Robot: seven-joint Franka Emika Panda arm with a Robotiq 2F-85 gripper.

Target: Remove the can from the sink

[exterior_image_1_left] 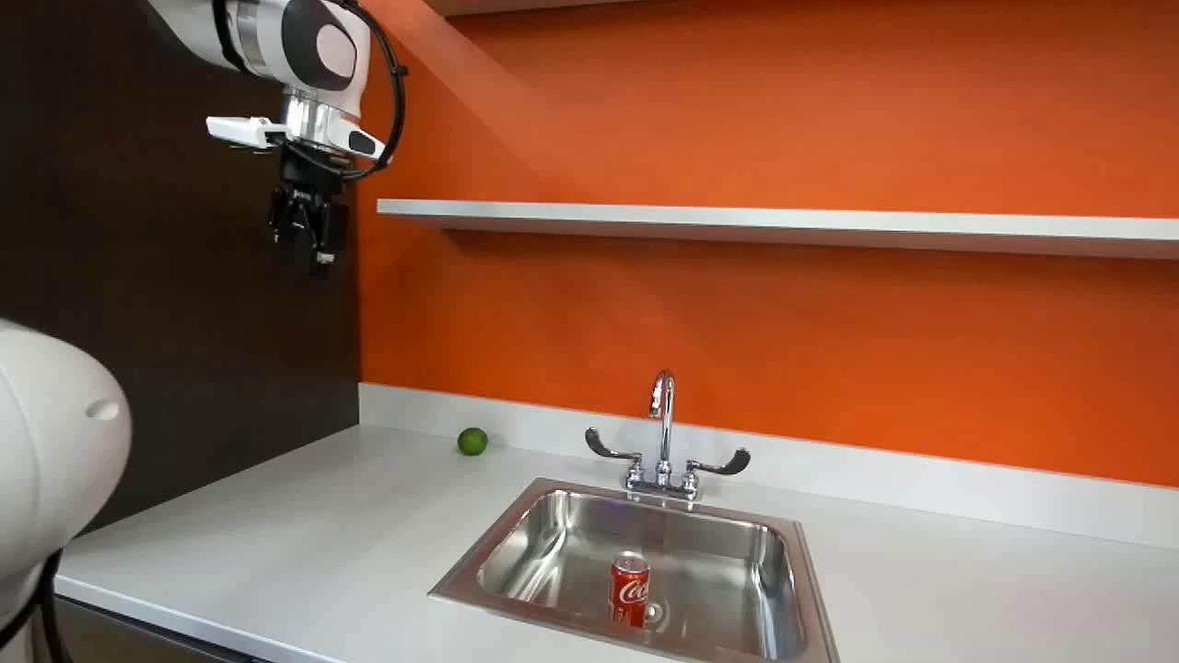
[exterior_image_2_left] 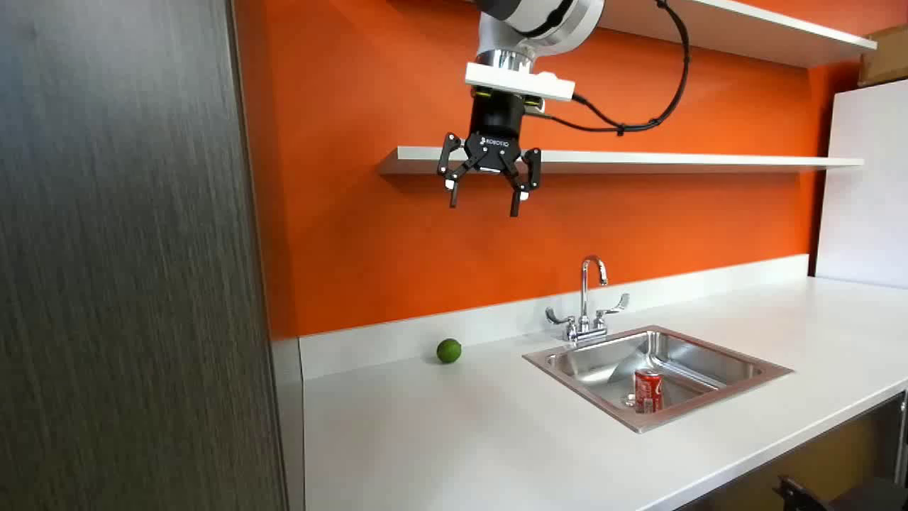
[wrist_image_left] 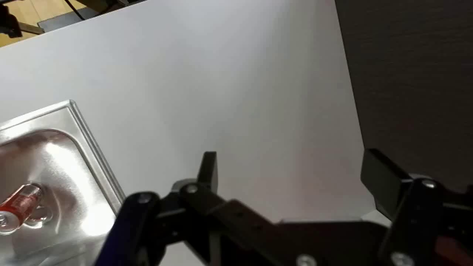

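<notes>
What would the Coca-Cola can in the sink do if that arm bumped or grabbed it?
The Coca-Cola can stands upright and taller than wide, so a high bump might tip it. Its round side suggests it could roll once toppled. Its smooth-looking surface may be slippery to grip.

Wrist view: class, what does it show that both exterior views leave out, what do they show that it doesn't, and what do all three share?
Only the wrist view shows plank-like flooring beyond the countertop. Only the exterior views show the green ball and the long white shelf. All share the red can in the steel sink, the countertop, the dark panel beside it and the open hand.
</notes>
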